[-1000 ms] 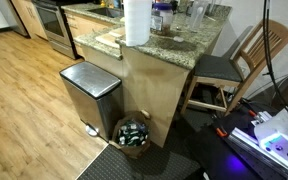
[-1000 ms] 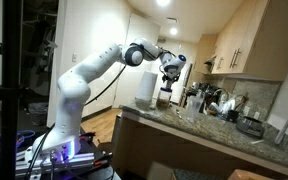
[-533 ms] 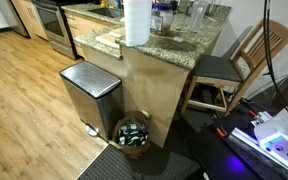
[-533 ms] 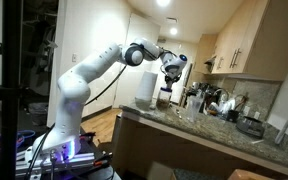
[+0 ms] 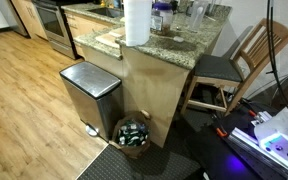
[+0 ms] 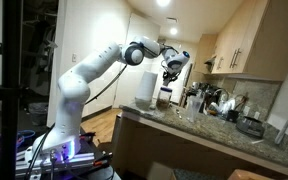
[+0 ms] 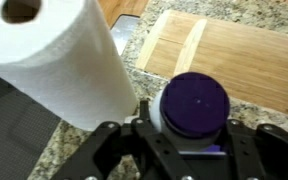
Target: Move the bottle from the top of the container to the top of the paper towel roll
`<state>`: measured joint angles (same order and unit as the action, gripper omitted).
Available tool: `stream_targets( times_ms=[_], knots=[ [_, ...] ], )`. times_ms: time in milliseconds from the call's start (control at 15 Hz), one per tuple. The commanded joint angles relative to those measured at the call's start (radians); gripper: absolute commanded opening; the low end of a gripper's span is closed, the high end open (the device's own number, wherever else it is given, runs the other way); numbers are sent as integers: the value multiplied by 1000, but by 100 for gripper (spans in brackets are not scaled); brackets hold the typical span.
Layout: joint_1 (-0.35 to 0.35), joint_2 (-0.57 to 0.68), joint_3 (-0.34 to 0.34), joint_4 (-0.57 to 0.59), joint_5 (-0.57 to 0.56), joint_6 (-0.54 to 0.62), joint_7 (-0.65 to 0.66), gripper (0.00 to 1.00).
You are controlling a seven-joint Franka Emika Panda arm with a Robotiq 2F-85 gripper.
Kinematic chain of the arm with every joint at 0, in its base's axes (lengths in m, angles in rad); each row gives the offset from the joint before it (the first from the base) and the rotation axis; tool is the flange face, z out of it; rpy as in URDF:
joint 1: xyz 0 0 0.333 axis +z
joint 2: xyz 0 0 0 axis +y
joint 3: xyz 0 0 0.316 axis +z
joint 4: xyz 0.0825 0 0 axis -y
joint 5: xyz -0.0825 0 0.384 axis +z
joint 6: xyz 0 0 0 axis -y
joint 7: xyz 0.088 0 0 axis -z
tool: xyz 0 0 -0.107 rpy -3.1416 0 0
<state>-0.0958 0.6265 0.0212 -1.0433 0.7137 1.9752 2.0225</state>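
In the wrist view, my gripper (image 7: 189, 138) is shut on a white bottle with a purple cap (image 7: 194, 102), one finger on each side of its body. The paper towel roll (image 7: 54, 60) stands upright just to the bottle's left, its hollow core showing at the top. In an exterior view the gripper (image 6: 173, 66) hangs above the counter, to the right of the roll (image 6: 144, 88) and over a dark container (image 6: 165, 97). The roll (image 5: 136, 22) also shows at the counter's edge.
A wooden cutting board (image 7: 229, 55) lies on the granite counter (image 7: 84, 150) behind the bottle. Glasses and bottles (image 6: 209, 102) crowd the counter further along. On the floor are a steel trash bin (image 5: 90, 95), a basket (image 5: 134, 133) and a chair (image 5: 246, 60).
The jaws have shut on the bottle. In the exterior view the gripper sits at about the same height as before. The paper towel roll has not moved.
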Motion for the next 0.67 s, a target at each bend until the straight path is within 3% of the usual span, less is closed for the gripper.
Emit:
stream_targets(
  times_ms=[0,267,333,467,533,600],
  knots=[
    [-20,-78,21,55,-16,-277,146,25],
    [10,-114,8,148,-35,-450,200,25],
    [5,-107,4,122,-15,-400,186,50],
    [14,-125,4,132,-22,-428,194,50],
    [16,-125,4,133,-22,-430,194,25],
    [23,-117,11,136,-26,-425,153,25]
  ],
)
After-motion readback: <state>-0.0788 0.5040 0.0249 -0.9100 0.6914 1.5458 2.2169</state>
